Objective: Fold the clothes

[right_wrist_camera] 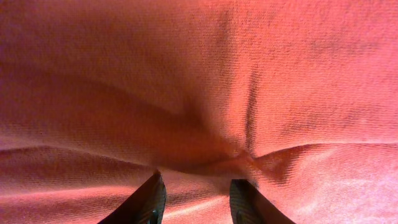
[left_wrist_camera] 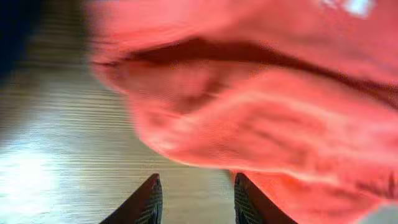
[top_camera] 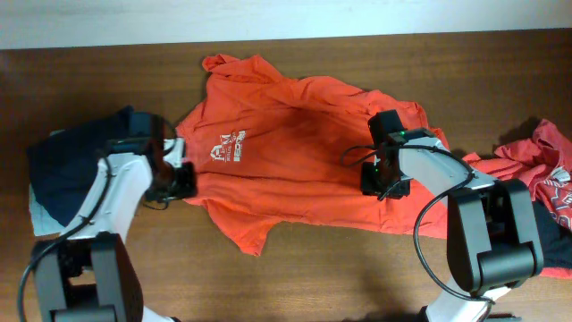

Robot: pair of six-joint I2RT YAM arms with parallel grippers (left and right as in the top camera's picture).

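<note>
An orange-red T-shirt (top_camera: 295, 143) with white lettering (top_camera: 228, 148) lies spread, wrinkled, across the middle of the table. My left gripper (top_camera: 175, 181) is at the shirt's left edge. In the left wrist view it (left_wrist_camera: 196, 200) stands open over bare wood, and the shirt's hem (left_wrist_camera: 261, 124) lies just ahead of it and beside its right finger. My right gripper (top_camera: 384, 179) sits low on the shirt's right part. Seen from the right wrist, its jaws (right_wrist_camera: 194, 200) stand apart, with creased shirt fabric (right_wrist_camera: 205, 93) running between and under them.
A dark navy pile (top_camera: 67, 165) lies on a pale piece (top_camera: 37, 215) at the left edge. At the right edge lies another red shirt (top_camera: 545, 165) with white print, and below it a dark piece (top_camera: 556, 234). Wooden table (top_camera: 322, 277) shows along the front.
</note>
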